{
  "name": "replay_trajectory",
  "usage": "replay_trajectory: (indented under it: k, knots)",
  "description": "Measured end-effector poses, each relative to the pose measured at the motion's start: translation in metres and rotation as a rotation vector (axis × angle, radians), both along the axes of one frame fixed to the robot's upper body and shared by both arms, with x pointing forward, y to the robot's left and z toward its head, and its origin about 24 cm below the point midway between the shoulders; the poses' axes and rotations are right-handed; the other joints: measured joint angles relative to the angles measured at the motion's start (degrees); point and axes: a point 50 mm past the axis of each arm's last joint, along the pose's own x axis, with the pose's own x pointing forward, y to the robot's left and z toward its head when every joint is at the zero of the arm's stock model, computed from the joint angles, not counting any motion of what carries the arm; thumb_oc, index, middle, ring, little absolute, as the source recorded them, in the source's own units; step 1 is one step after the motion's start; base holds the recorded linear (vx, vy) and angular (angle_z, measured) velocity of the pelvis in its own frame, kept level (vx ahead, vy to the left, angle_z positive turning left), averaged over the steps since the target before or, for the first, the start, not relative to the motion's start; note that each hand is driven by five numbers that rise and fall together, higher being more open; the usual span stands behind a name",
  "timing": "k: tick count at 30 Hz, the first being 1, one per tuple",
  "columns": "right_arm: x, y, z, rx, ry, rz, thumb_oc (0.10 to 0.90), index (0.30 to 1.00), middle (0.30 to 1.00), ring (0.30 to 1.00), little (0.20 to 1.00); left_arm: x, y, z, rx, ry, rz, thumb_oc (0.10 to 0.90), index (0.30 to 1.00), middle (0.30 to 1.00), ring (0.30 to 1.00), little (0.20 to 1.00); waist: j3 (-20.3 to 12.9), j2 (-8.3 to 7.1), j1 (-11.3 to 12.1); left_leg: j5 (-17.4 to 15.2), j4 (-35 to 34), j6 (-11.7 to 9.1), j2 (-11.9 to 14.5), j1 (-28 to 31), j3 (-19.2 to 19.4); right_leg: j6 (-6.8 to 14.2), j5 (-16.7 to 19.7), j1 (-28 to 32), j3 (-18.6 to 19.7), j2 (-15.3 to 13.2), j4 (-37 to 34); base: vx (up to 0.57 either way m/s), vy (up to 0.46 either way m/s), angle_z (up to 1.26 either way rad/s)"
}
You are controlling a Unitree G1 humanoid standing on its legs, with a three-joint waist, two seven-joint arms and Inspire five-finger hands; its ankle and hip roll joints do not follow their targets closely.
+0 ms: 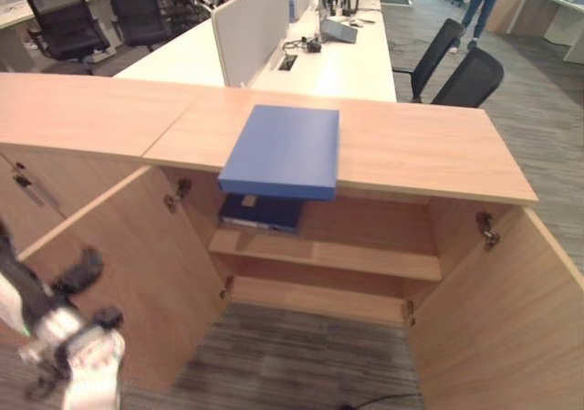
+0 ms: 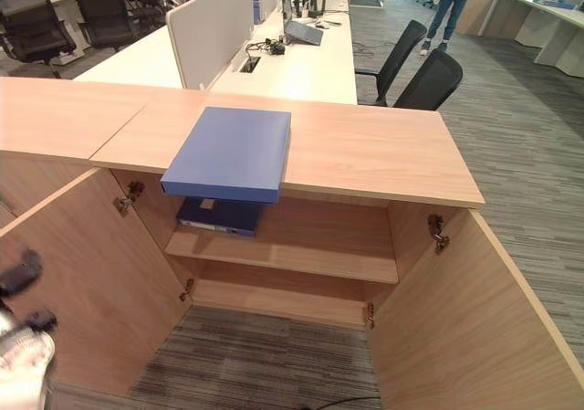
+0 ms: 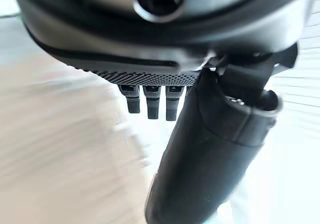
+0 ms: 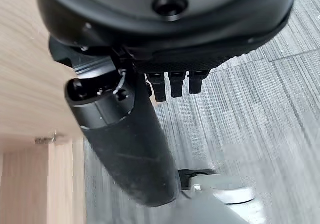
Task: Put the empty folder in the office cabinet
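**Folder waits on the cabinet top, both doors open**

At lower left the left robot hand point(image 1: 68, 337) hangs released, holding nothing. At centre the blue folder point(image 1: 285, 150) lies on the office cabinet point(image 1: 429, 150), overhanging its front edge; a clumsy reach could push it off. The right robot hand point(image 4: 125, 134) is released.

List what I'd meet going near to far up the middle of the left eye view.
Carpet floor → dark folder on the cabinet shelf → blue folder on the cabinet top → white divider panel.
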Motion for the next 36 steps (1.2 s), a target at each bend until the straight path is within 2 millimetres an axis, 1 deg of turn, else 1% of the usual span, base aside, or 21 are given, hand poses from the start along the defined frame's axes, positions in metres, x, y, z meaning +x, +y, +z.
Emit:
replay_trajectory:
  k: [1, 3, 4, 6, 8, 12, 15, 17, 20, 23, 26, 28, 32, 36]
  knots:
    - [0.000, 0.001, 0.000, -0.001, -0.009, 0.027, 0.800, 0.900, 0.900, 0.900, 0.900, 0.013, -0.028, 0.036, 0.185, -0.083, -0.120, 0.800, 0.900, 0.900, 0.900, 0.900, -0.1, 0.47, -0.4, 0.1, 0.0, 0.1, -0.3, 0.0, 0.1, 0.1, 0.1, 0.0, 0.1, -0.2, 0.0, -0.06, -0.009, -0.01]
    - [0.004, 0.003, 0.000, 0.004, -0.026, 0.034, 0.800, 0.900, 0.900, 0.900, 0.900, 0.017, -0.050, 0.048, 0.259, -0.114, -0.237, 0.800, 0.900, 0.900, 0.900, 0.900, -0.2, 1.31, -0.7, 0.0, 0.0, 0.0, -0.3, 0.1, 0.3, 0.1, 0.1, -0.1, 0.3, -0.2, 0.0, -0.02, -0.007, -0.05]
    - [0.005, 0.004, 0.000, 0.013, -0.039, 0.039, 0.800, 0.900, 0.900, 0.900, 0.900, 0.021, -0.070, 0.047, 0.281, -0.101, -0.351, 0.800, 0.900, 0.900, 0.900, 0.900, -0.4, 1.94, -0.8, -0.1, 0.0, 0.0, -0.4, 0.1, 0.3, 0.1, 0.2, -0.1, 0.4, -0.2, 0.0, -0.02, -0.005, -0.06]
    - [0.007, 0.005, 0.000, 0.018, -0.046, 0.043, 0.800, 0.900, 0.900, 0.900, 0.900, 0.025, -0.088, 0.041, 0.320, -0.043, -0.473, 0.800, 0.900, 0.900, 0.900, 0.900, -0.2, 2.56, -1.5, -0.1, 0.0, -0.1, -0.3, 0.2, 0.4, 0.1, 0.2, -0.1, 0.5, -0.1, 0.0, -0.01, -0.001, -0.02]
    - [0.010, 0.004, 0.001, 0.017, -0.053, 0.048, 0.800, 0.900, 0.900, 0.900, 0.900, 0.028, -0.098, 0.033, 0.328, 0.010, -0.545, 0.800, 0.900, 0.900, 0.900, 0.900, -0.2, 2.77, -2.3, 0.0, 0.0, 0.0, -0.1, 0.2, 0.4, 0.1, 0.2, -0.1, 0.6, 0.0, 0.0, 0.00, 0.000, -0.02]
    - [0.007, 0.004, 0.001, 0.020, -0.048, 0.051, 0.800, 0.900, 0.900, 0.900, 0.900, 0.035, -0.125, 0.015, 0.329, 0.142, -0.716, 0.800, 0.900, 0.900, 0.900, 0.900, -0.1, 2.62, -2.7, -0.1, 0.0, -0.2, 0.2, 0.5, 1.2, 0.0, 0.2, -0.1, 1.2, 0.4, 0.0, 0.00, 0.009, -0.09]
    - [0.007, 0.004, 0.000, 0.020, -0.048, 0.052, 0.800, 0.900, 0.900, 0.900, 0.900, 0.038, -0.133, 0.007, 0.337, 0.184, -0.764, 0.800, 0.900, 0.900, 0.900, 0.900, -0.1, 2.63, -3.2, -0.1, 0.0, -0.2, 0.2, 0.6, 1.4, 0.0, 0.2, -0.1, 1.4, 0.4, 0.0, 0.01, 0.010, -0.04]
    - [0.010, 0.005, 0.001, 0.021, -0.054, 0.055, 0.800, 0.900, 0.900, 0.900, 0.900, 0.043, -0.135, 0.000, 0.389, 0.263, -0.790, 0.800, 0.900, 0.900, 0.900, 0.900, -0.1, 2.65, -3.7, -0.1, 0.0, -0.2, 0.2, 0.7, 1.5, 0.0, 0.2, -0.1, 1.5, 0.4, 0.0, 0.00, 0.000, 0.00]
    - [0.010, 0.005, 0.001, 0.021, -0.054, 0.056, 0.800, 0.900, 0.900, 0.900, 0.900, 0.052, -0.138, -0.007, 0.399, 0.306, -0.803, 0.800, 0.900, 0.900, 0.900, 0.900, -0.2, 2.70, -3.8, -0.1, 0.0, -0.2, 0.1, 0.8, 1.8, 0.0, 0.3, -0.1, 1.9, 0.4, 0.0, 0.01, 0.017, -0.05]
    - [0.010, 0.005, 0.001, 0.020, -0.052, 0.055, 0.800, 0.900, 0.900, 0.900, 0.900, 0.057, -0.135, -0.011, 0.419, 0.340, -0.778, 0.800, 0.900, 0.900, 0.900, 0.900, -0.2, 2.83, -3.9, -0.1, 0.0, -0.2, 0.1, 0.9, 2.0, 0.0, 0.3, -0.1, 2.1, 0.4, 0.0, 0.02, 0.015, -0.04]
    - [0.010, 0.005, 0.000, 0.022, -0.046, 0.053, 0.800, 0.900, 0.900, 0.900, 0.900, 0.061, -0.127, -0.021, 0.438, 0.403, -0.727, 0.800, 0.900, 0.900, 0.900, 0.900, -0.3, 2.92, -3.9, -0.2, 0.0, -0.1, 0.1, 1.0, 2.5, 0.0, 0.4, -0.1, 2.6, 0.4, 0.0, 0.01, 0.014, -0.06]
    - [0.009, 0.005, 0.000, 0.022, -0.040, 0.052, 0.800, 0.900, 0.900, 0.900, 0.900, 0.063, -0.124, -0.023, 0.451, 0.424, -0.709, 0.800, 0.900, 0.900, 0.900, 0.900, -0.3, 2.93, -3.9, -0.2, 0.0, -0.1, 0.1, 1.2, 2.7, 0.0, 0.5, -0.1, 2.8, 0.4, 0.0, 0.01, 0.012, -0.07]
    - [0.008, 0.005, 0.000, 0.024, -0.025, 0.049, 0.800, 0.900, 0.900, 0.900, 0.900, 0.071, -0.120, -0.022, 0.538, 0.469, -0.660, 0.800, 0.900, 0.900, 0.900, 0.900, -0.3, 2.98, -4.0, -0.2, 0.0, 0.0, -0.1, 1.3, 2.9, 0.0, 0.6, 0.0, 2.9, 0.2, 0.0, 0.00, 0.000, 0.00]
    - [0.010, 0.004, 0.000, 0.024, -0.018, 0.049, 0.800, 0.900, 0.900, 0.900, 0.900, 0.075, -0.122, -0.021, 0.579, 0.477, -0.646, 0.800, 0.900, 0.900, 0.900, 0.900, -0.4, 3.00, -4.6, -0.2, 0.0, 0.1, -0.1, 1.4, 3.1, 0.1, 0.7, 0.0, 3.0, 0.2, 0.0, 0.00, 0.002, -0.01]
